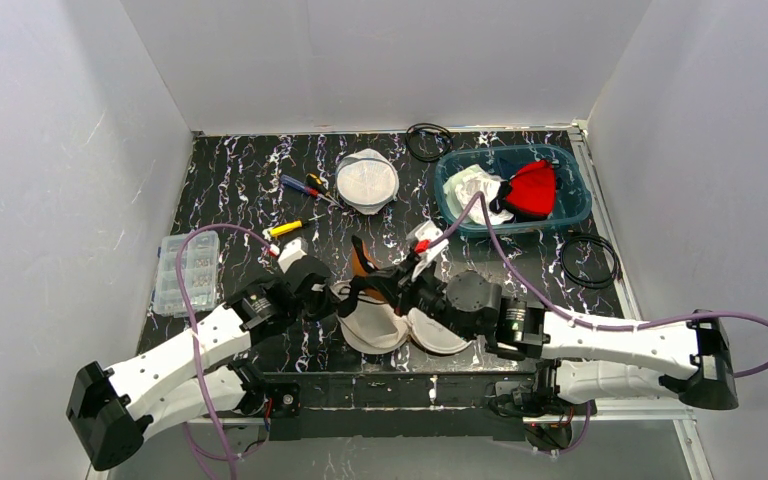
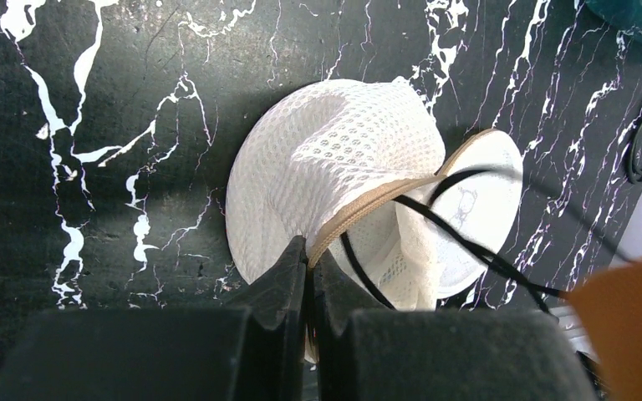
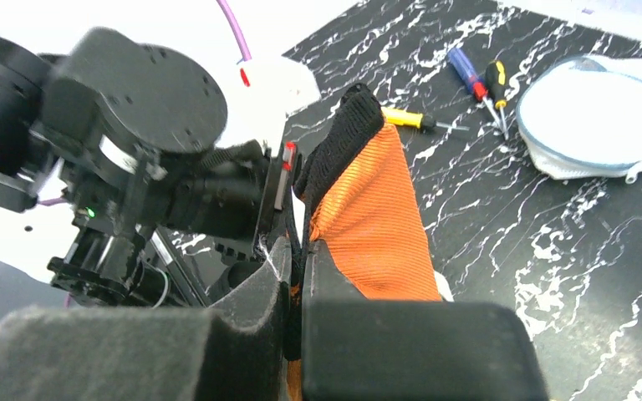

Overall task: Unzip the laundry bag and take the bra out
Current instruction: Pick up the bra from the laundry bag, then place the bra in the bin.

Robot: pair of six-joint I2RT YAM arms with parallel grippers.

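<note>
The white mesh laundry bag (image 1: 392, 328) lies open in two round halves near the table's front edge. In the left wrist view its mesh (image 2: 334, 159) spreads out ahead, and my left gripper (image 2: 309, 255) is shut on its tan zipper rim. A black strap (image 2: 468, 242) runs out of the opening. The bra (image 1: 363, 262) is orange with black trim and stands lifted above the bag. My right gripper (image 3: 297, 251) is shut on the bra (image 3: 368, 217) at its black edge, close beside the left wrist.
A second round mesh bag (image 1: 367, 180) lies at the back middle, with screwdrivers (image 1: 305, 187) to its left. A teal basket (image 1: 572, 212) of clothes stands back right. A clear plastic box (image 1: 185, 272) is at the left; black cable coils (image 1: 588, 262) lie right.
</note>
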